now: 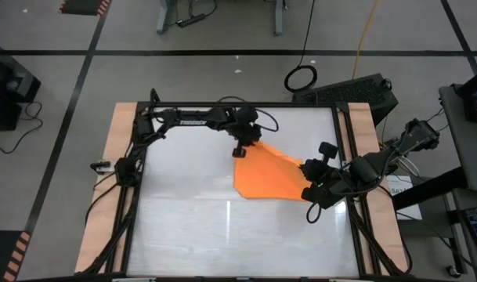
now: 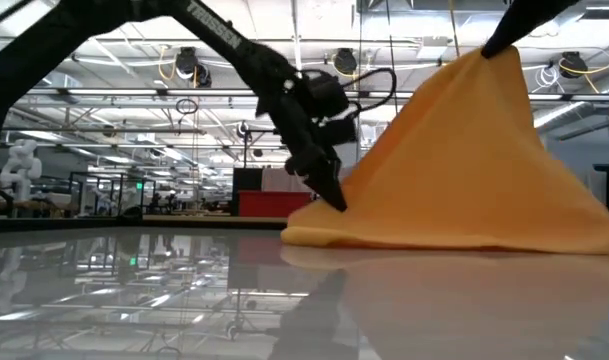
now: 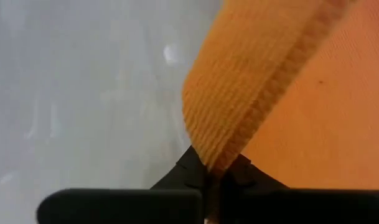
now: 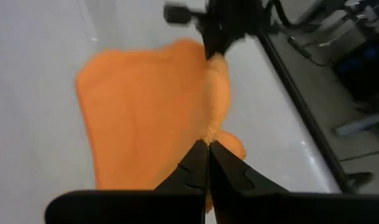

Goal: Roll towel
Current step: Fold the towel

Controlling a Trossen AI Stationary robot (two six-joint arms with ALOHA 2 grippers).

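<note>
The orange towel (image 1: 268,177) lies right of the table's middle, and one side of it is raised like a tent (image 2: 464,160). My left gripper (image 1: 243,150) is shut on its far left corner, low over the table (image 2: 336,198). My right gripper (image 1: 306,169) is shut on the towel's far right part and holds it high (image 2: 496,48). The towel's near edge (image 2: 434,240) rests on the table. My left gripper pinches the towel's hemmed edge at its far left corner (image 3: 219,163) between its two fingers. The fingers slant down from the table's far left side. That corner sits just above the table. My right gripper pinches a bunched fold of the towel's far right edge (image 4: 208,138) between its two fingers. That part is lifted well clear of the table. The cloth hangs down from it in a slope to the table, and the edge runs across to my left gripper (image 4: 215,45).
The table's glossy top (image 1: 191,227) has free room to the left and near side of the towel. A black frame (image 1: 348,157) and wooden side strips (image 1: 113,180) border it. A black case and cables lie on the floor beyond the far edge.
</note>
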